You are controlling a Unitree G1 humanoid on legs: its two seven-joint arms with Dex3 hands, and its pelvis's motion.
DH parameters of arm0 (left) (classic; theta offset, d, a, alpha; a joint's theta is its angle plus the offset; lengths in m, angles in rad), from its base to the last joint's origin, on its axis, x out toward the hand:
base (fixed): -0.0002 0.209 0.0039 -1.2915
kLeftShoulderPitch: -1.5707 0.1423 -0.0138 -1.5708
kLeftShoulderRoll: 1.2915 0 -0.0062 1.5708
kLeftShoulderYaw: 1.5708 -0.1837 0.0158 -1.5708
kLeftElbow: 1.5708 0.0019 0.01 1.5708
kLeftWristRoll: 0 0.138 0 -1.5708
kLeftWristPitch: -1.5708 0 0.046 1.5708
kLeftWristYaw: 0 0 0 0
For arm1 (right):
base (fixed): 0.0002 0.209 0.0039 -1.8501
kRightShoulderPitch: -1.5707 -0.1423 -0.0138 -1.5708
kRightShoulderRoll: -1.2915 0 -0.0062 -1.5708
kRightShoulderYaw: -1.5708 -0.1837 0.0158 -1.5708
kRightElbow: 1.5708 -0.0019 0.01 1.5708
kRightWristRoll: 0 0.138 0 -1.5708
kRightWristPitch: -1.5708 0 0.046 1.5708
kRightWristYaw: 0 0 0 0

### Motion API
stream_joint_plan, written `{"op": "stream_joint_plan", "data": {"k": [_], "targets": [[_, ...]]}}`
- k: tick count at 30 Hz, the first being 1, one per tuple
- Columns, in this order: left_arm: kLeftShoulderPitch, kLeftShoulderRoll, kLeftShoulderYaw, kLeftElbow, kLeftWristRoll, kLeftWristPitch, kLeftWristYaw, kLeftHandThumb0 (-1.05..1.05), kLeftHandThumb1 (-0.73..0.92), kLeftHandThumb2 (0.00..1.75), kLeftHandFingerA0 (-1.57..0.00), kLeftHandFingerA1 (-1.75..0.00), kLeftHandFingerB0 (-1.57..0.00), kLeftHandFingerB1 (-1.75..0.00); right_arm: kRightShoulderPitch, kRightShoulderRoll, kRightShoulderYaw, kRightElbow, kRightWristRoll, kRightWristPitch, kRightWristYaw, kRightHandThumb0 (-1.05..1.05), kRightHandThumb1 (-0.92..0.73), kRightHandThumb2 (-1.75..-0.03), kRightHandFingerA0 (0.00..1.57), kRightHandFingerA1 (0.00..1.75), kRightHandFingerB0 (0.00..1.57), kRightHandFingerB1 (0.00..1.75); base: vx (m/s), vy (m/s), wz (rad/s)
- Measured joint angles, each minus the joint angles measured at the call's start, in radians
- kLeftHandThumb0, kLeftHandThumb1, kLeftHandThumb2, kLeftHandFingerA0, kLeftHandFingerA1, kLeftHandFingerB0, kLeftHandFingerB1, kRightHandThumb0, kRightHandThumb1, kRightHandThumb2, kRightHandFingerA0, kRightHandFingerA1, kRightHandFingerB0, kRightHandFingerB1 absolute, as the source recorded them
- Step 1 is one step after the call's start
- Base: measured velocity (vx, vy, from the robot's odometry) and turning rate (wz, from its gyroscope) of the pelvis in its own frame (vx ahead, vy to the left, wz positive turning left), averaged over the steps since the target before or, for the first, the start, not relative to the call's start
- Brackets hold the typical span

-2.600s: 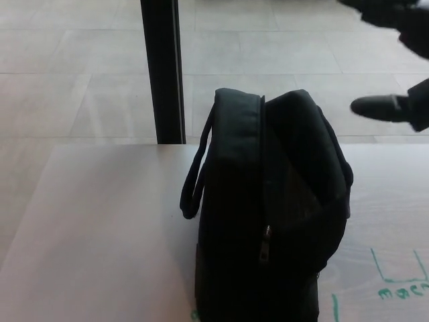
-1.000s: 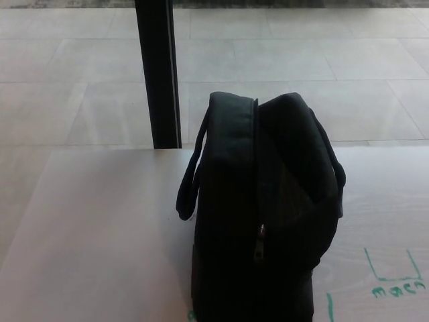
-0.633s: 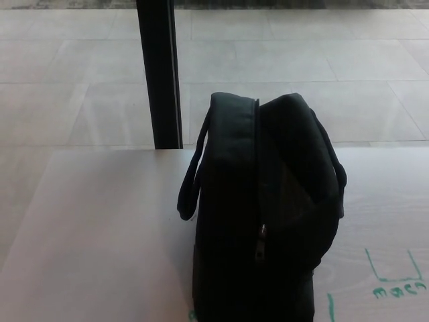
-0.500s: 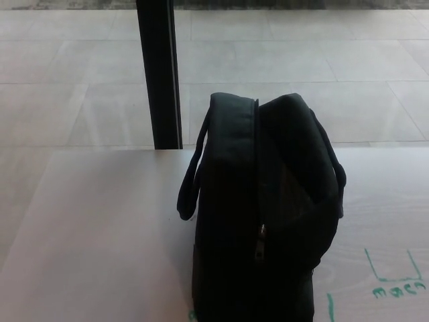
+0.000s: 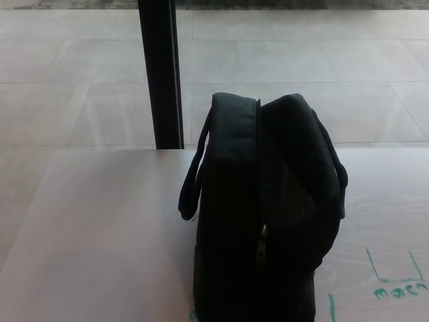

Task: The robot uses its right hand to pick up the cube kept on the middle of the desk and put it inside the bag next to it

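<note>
Head view: the black bag (image 5: 268, 215) stands upright at the table's (image 5: 100, 235) six o'clock edge, its zip (image 5: 263, 236) apparently open along the seam. No cube shows anywhere, and neither hand is in frame, so how far either is open cannot be told, nor how cube and right hand lie. The risk, I judge: a blind reach around the bag could topple it.

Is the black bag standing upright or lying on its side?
Upright: the black fabric bag stands on the pale wooden desk, handles looping from its top, zipper pull hanging down.
</note>
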Motion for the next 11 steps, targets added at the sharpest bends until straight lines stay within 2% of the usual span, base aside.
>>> {"op": "stream_joint_plan", "data": {"k": [1,2,5,6,11], "targets": [[0.005,0.000,0.000,-0.009,0.000,0.000,0.000,-0.72,0.83,0.64,-0.20,-0.49,-0.12,-0.35,0.001,-0.003,0.006,0.011,0.003,-0.003,0.004,-0.79,-0.78,-0.64,0.11,0.50,0.18,0.36,0.00,0.000,0.00],[0.009,0.000,0.000,-0.016,-0.001,0.000,0.000,-0.75,0.66,0.91,-0.17,-0.54,-0.11,-0.45,0.001,-0.005,0.010,0.017,0.004,-0.004,0.007,-0.79,-0.77,-0.64,0.12,0.51,0.18,0.36,0.00,0.000,0.00],[0.014,0.000,0.000,-0.022,-0.001,0.000,0.000,-0.73,0.66,0.94,-0.18,-0.54,-0.10,-0.45,0.008,-0.006,0.021,0.024,0.014,-0.012,0.019,-0.75,-0.77,-0.64,0.14,0.49,0.17,0.35,0.00,0.000,0.00],[0.013,0.000,0.000,-0.016,-0.001,-0.002,0.000,-0.69,0.81,0.64,-0.25,-0.50,-0.15,-0.36,0.008,-0.008,0.023,0.031,0.017,-0.016,0.023,-0.75,-0.77,-0.64,0.14,0.50,0.18,0.35,0.00,0.000,0.00],[0.006,-0.009,0.021,-0.019,-0.007,-0.004,0.012,-0.69,0.82,0.64,-0.29,-0.52,-0.17,-0.37,0.009,-0.012,0.028,0.020,0.037,-0.016,0.035,-0.74,-0.76,-0.64,0.18,0.53,0.22,0.36,0.00,0.000,0.00]]}}
